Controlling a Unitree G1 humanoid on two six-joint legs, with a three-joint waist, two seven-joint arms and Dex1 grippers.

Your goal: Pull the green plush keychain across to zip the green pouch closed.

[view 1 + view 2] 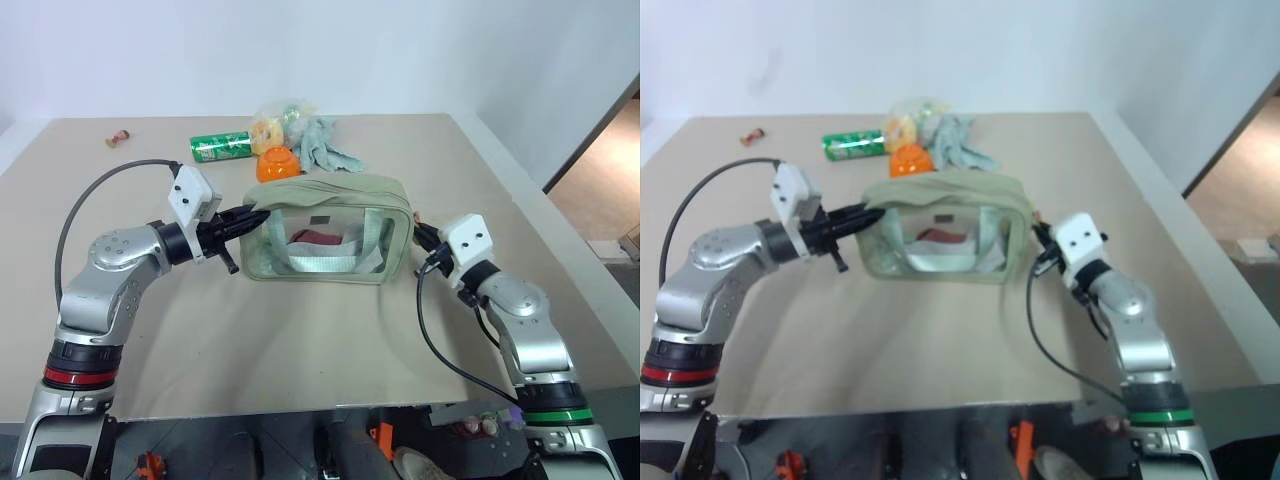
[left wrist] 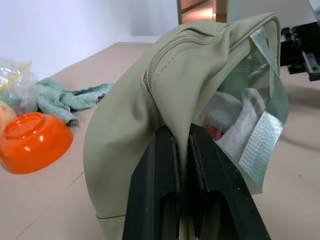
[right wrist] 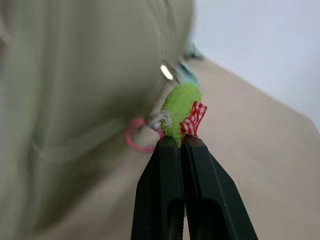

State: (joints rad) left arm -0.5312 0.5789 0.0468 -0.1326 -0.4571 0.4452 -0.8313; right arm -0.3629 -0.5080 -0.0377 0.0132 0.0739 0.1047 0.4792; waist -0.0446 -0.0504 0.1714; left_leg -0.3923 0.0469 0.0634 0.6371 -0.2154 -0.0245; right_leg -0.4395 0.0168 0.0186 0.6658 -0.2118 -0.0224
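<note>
**Keychain pinched at one end of the pouch, fabric pinched at the other**

The green plush keychain (image 3: 181, 107) is found hard against the end wall of the green pouch (image 1: 330, 200) on the robot's right, hanging from a metal clip and a pink ring, with a red-checked bow on its side. It is clamped between the closed fingers of the right gripper (image 3: 181, 142), which is pointed in at that end of the pouch. The pouch is seen standing upright near the middle of the table (image 1: 300, 340), its clear window and two webbing straps turned toward the robot, with something red lying inside. At the opposite end of the pouch, a fold of its fabric just below the zip seam is pinched between the closed fingers of the left gripper (image 2: 182, 145).

Beyond the pouch, an orange bowl (image 1: 278, 163) is placed upside down, just behind its far edge. A grey-green cloth (image 1: 325, 145) is bunched a little farther back from the pouch, with a crumpled clear bag (image 1: 275, 122) beside it. A green soda can (image 1: 221, 147) is laid on its side behind the pouch, toward the robot's left. A small object (image 1: 119, 137) is left well apart from the pouch near the far left of the table. The table along the near side of the pouch is crossed only by the arms' cables
</note>
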